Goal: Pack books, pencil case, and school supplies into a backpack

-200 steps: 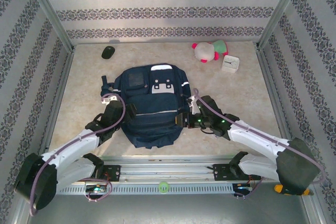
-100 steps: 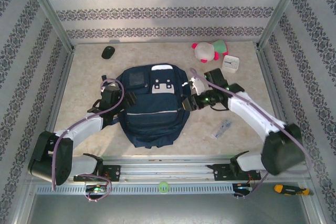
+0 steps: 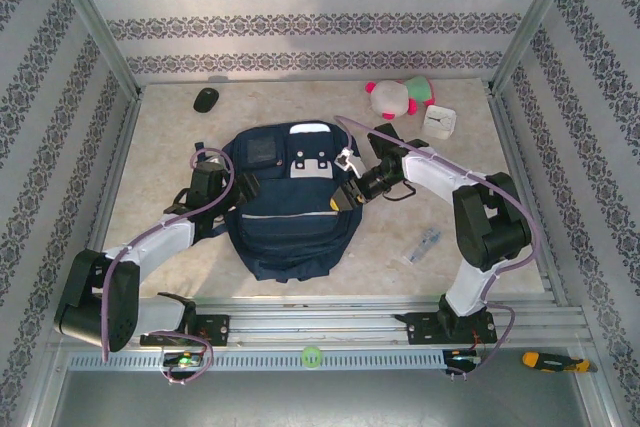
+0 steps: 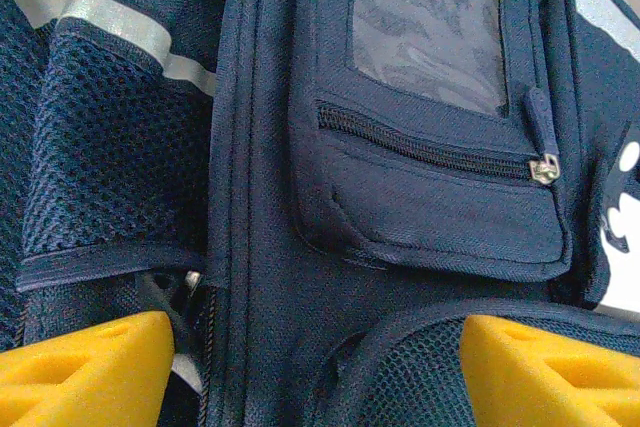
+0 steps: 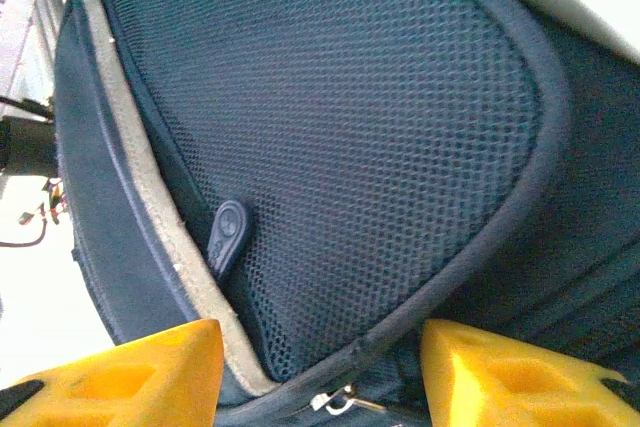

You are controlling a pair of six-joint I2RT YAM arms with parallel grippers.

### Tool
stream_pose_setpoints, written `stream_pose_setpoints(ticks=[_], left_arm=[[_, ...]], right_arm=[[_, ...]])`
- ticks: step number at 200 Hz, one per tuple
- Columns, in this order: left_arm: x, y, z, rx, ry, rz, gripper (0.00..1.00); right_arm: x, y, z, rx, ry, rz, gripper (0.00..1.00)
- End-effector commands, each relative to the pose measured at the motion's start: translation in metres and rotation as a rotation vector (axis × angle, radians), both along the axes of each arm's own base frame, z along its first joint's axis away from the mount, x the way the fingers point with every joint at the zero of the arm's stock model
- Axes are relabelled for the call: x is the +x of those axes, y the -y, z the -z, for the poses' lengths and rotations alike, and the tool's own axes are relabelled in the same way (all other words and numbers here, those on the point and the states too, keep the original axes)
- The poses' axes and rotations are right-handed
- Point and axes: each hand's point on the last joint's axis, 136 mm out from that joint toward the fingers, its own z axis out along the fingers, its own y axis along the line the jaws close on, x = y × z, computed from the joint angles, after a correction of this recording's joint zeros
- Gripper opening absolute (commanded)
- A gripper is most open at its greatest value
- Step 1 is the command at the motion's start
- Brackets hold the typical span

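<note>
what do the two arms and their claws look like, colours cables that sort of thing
The left arm and right arm both have white shells on the links, chunky black joints and a lilac cable running along the outside. The left claw and right claw each have two blocky yellow fingers with triangular recesses moulded in.

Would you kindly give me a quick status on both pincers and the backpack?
Left pincer open over backpack, at front pocket. Right pincer open against mesh front pocket. Slim packet loose on table.
</note>
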Motion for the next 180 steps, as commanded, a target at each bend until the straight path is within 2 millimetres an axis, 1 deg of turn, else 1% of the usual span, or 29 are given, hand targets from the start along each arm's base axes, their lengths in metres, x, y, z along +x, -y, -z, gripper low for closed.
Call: stream_pose_setpoints(ticks=[1, 20, 32, 54, 77, 88, 107, 128, 145, 153, 158, 171, 180], left_arm=[[0.01, 0.0, -0.018, -0.01, 0.065, 0.016, 0.75], [0.011, 0.001, -0.016, -0.01, 0.059, 0.021, 0.75], [0.011, 0.002, -0.015, -0.013, 0.054, 0.025, 0.75], [0.012, 0.004, -0.013, -0.024, 0.042, 0.035, 0.74], [0.012, 0.006, -0.013, -0.034, 0.037, 0.039, 0.74], [0.011, 0.006, -0.015, -0.035, 0.04, 0.037, 0.74], [0.009, 0.004, -0.016, -0.032, 0.045, 0.034, 0.74], [0.007, 0.003, -0.016, -0.028, 0.047, 0.031, 0.74], [0.006, 0.003, -0.017, -0.028, 0.047, 0.033, 0.73], [0.005, 0.003, -0.018, -0.028, 0.049, 0.033, 0.73], [0.005, 0.003, -0.019, -0.029, 0.05, 0.034, 0.73], [0.005, 0.003, -0.019, -0.029, 0.051, 0.033, 0.73], [0.005, 0.003, -0.02, -0.03, 0.053, 0.031, 0.73]], right_arm=[[-0.015, 0.0, -0.003, 0.026, -0.038, -0.038, 0.53], [-0.029, 0.005, 0.004, 0.004, -0.05, -0.048, 0.51], [-0.033, 0.008, 0.004, -0.004, -0.055, -0.045, 0.49], [-0.03, 0.012, 0.011, -0.062, -0.011, -0.039, 0.48], [-0.024, 0.012, 0.009, -0.073, 0.015, -0.033, 0.42], [-0.023, 0.012, 0.008, -0.072, 0.026, -0.034, 0.42], [-0.025, 0.016, 0.013, -0.103, 0.048, -0.033, 0.42], [-0.027, 0.021, 0.019, -0.136, 0.073, -0.027, 0.35], [-0.028, 0.023, 0.023, -0.149, 0.093, -0.017, 0.36], [-0.028, 0.025, 0.026, -0.157, 0.102, -0.012, 0.39], [-0.028, 0.025, 0.025, -0.159, 0.11, -0.01, 0.39], [-0.027, 0.024, 0.025, -0.155, 0.119, -0.005, 0.35], [-0.026, 0.023, 0.024, -0.149, 0.125, 0.003, 0.29]])
